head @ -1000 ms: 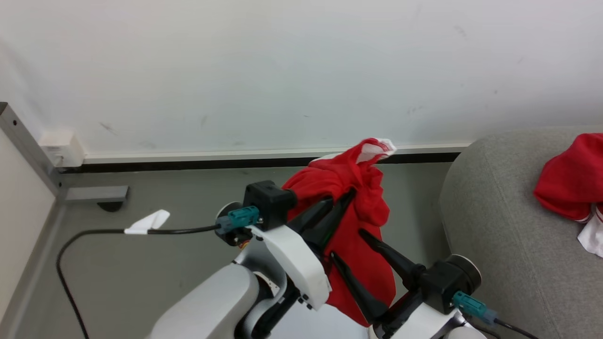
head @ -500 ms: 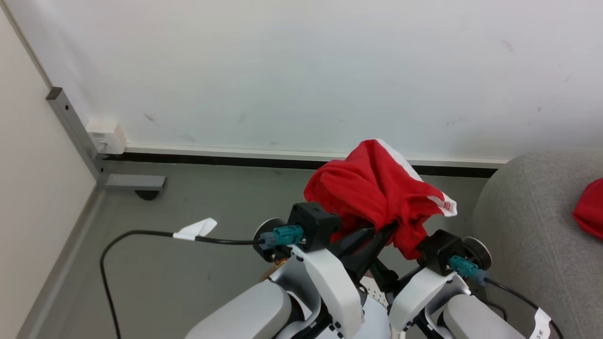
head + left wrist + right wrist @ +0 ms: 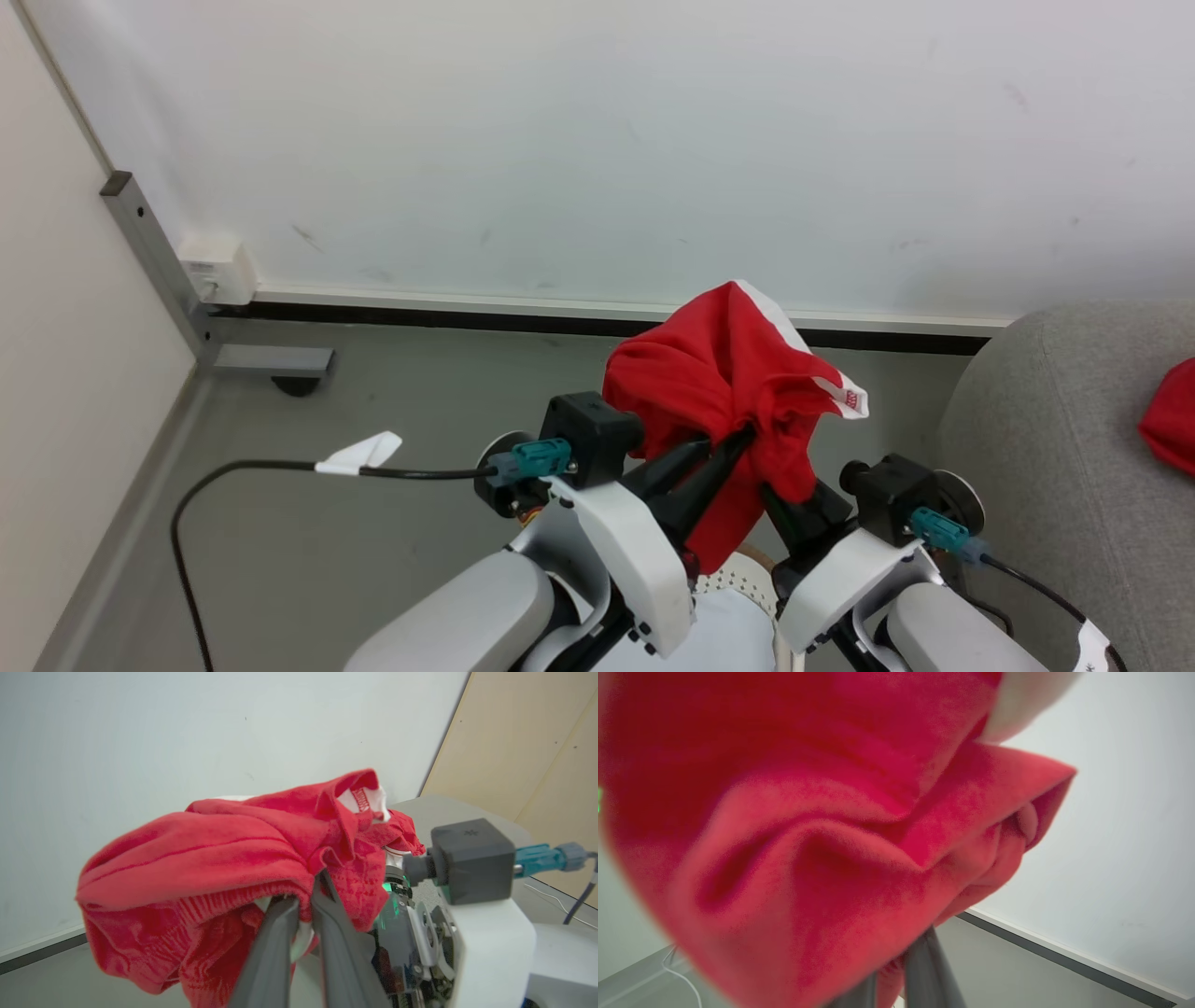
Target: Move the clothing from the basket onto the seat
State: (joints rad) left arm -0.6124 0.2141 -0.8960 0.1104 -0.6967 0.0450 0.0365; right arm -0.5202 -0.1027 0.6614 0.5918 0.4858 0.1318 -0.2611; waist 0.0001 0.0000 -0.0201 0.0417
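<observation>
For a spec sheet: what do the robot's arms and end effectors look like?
Both arms: white shells. Left end effector and right end effector: long dark tapered fingers, black camera cube, teal connector, black cable; white tag on the left cable.

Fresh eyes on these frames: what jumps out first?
A bright red garment is bunched up mid-frame in the head view, lifted in front of the white wall, with both the left hand and the right hand shut on it. Next comes the grey sofa at the right edge, where a second red piece already lies.
</observation>
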